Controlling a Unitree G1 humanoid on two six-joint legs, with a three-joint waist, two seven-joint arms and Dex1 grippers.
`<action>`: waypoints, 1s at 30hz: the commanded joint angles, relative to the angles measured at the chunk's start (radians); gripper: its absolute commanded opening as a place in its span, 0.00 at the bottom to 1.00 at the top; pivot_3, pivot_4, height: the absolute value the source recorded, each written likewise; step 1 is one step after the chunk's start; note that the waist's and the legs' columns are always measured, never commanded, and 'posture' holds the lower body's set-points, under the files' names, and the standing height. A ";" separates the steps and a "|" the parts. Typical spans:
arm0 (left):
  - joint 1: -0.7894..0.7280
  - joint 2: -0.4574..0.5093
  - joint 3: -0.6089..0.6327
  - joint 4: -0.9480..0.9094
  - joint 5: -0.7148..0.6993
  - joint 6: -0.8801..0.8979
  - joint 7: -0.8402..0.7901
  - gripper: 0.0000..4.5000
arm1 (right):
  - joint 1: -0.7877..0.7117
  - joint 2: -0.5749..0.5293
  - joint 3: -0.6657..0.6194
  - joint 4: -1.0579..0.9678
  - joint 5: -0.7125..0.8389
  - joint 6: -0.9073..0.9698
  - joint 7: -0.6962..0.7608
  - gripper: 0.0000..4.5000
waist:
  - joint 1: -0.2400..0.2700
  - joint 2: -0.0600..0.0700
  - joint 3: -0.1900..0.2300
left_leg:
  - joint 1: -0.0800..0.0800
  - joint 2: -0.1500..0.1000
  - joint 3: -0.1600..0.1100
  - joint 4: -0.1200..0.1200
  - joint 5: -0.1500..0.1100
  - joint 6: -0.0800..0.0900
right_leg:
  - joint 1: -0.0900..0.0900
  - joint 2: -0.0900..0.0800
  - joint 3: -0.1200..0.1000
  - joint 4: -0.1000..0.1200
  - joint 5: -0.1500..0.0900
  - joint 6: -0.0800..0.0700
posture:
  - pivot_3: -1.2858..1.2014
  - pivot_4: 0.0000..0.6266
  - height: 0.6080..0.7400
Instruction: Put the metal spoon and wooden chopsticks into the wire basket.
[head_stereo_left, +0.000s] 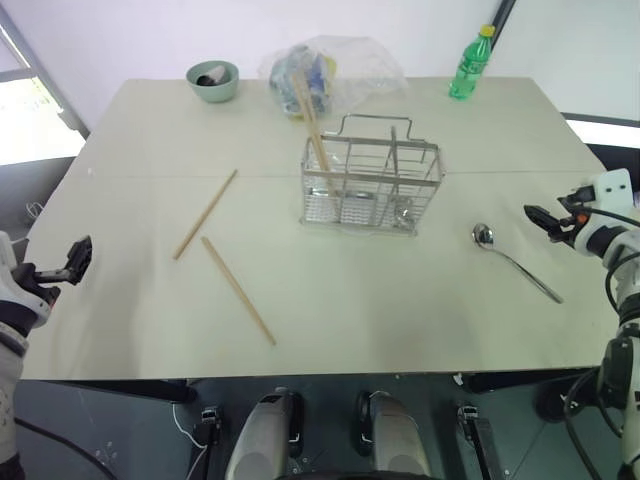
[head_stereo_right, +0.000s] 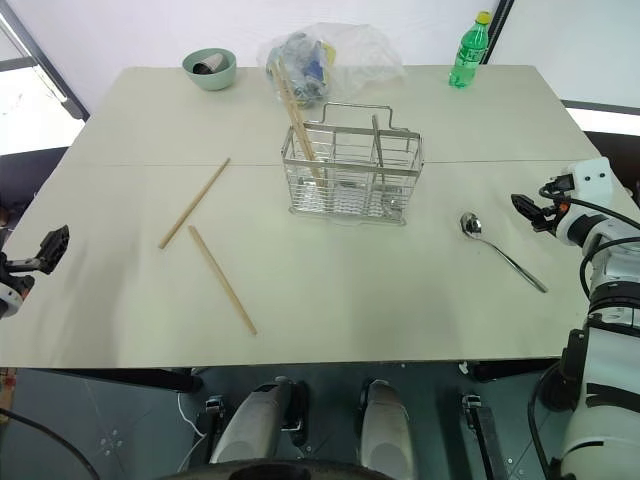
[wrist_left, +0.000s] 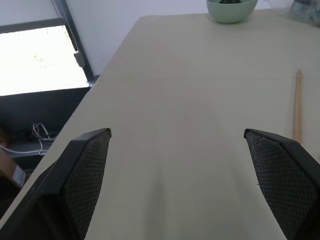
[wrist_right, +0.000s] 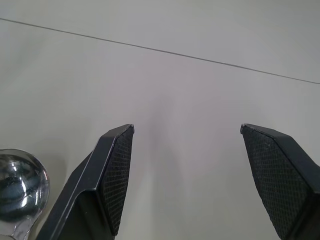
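Observation:
The wire basket (head_stereo_left: 372, 184) stands upright mid-table with two wooden chopsticks (head_stereo_left: 312, 122) leaning in its left compartment. Two more chopsticks lie flat to its left: one (head_stereo_left: 206, 213) angled toward the far side, one (head_stereo_left: 238, 290) closer to the front edge. The metal spoon (head_stereo_left: 514, 262) lies on the table right of the basket, bowl toward the basket; its bowl (wrist_right: 20, 187) shows beside my right fingers. My right gripper (head_stereo_left: 540, 220) hovers open just right of the spoon, empty. At the table's left edge my left gripper (head_stereo_left: 78, 258) is open and empty.
A pale green bowl (head_stereo_left: 212, 81) sits at the far left of the table (head_stereo_left: 400, 310). A clear plastic bag (head_stereo_left: 330, 70) of items lies behind the basket, and a green bottle (head_stereo_left: 470, 63) stands at the far right.

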 joint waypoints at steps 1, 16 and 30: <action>-0.021 0.031 0.011 -0.006 0.006 -0.011 -0.004 0.99 | -0.017 -0.030 -0.019 -0.023 0.002 -0.022 0.000 0.78 | 0.001 0.000 0.000 | 0.000 0.000 0.000 0.000 0.000 0.000 | 0.000 0.000 0.000 0.000 0.000 0.000 | 0.52 0.24 0.59; -0.234 0.222 -0.197 -0.161 -0.221 0.176 -0.201 0.99 | -0.109 -0.096 0.117 -0.197 -0.041 0.147 0.341 0.78 | 0.001 0.000 0.000 | 0.000 0.000 0.000 0.000 0.000 0.000 | 0.000 0.000 0.000 0.000 0.000 0.000 | 0.52 0.24 0.59; -0.596 0.185 -0.557 -0.180 -0.471 0.300 -0.331 0.99 | 0.084 -0.161 0.228 -0.440 -0.054 0.397 0.543 0.78 | 0.002 0.000 0.000 | 0.001 -0.001 0.001 0.001 0.005 -0.003 | 0.001 0.002 0.000 0.001 0.002 0.003 | 0.52 0.24 0.59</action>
